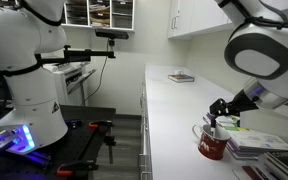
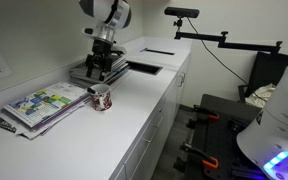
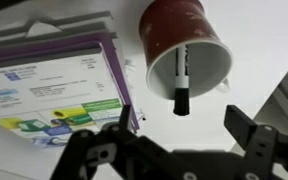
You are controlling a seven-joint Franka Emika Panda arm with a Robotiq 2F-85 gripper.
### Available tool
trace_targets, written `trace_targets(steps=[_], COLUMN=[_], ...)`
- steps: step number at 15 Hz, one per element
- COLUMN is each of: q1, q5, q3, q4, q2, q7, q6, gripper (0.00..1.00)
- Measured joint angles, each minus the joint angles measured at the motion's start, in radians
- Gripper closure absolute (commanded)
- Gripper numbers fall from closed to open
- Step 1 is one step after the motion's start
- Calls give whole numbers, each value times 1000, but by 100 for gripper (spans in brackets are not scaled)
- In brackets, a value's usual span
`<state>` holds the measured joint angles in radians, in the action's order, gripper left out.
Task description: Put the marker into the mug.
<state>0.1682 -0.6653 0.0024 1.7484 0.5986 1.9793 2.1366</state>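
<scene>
**Mug** (image 3: 174, 30): dark red, pale inside. Stands upright on the white desk (image 3: 269, 45), just beside a stack of printed booklets (image 3: 54, 90). Appears in both exterior views as a small red shape close under the arm.

**Marker** (image 3: 182, 72): pale barrel, black end. Sits inside the mug, propped against the near rim, with the black end poking over the lip toward the wrist camera. Small but visible in the exterior views.

**Gripper** (image 3: 179, 120): hangs above the mug in the wrist view. Fingers (image 3: 246, 135) spread wide, pinching nothing, apart from both marker and mug.

**Status (judged):** placement looks done. Needs only a clean retreat.

**Hazards (judged):**
- Snagging the marker. Protruding black end lies on the line between the fingers, so any descent or sideways drift before rising could catch it and flick it out.
- Tipping the mug. Light and free-standing, so a finger clipping the rim or the handle could topple it and spill the marker across the desk.
- Marker sliding. Leans rather than stands, so a jolt to the desk or mug could roll it round the rim. Unlikely to leave the mug unaided.
- Brushing the booklets. Stack lies near the left finger, and a swing that way could drag the top sheet into the mug.
</scene>
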Motion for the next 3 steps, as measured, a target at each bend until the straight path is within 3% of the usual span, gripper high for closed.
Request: trace_targets(steps=[3], q1=[-37], q5=[145], q3=[0], q4=[94], q2=[-76], q7=[-157], q6=[93], gripper=[0])
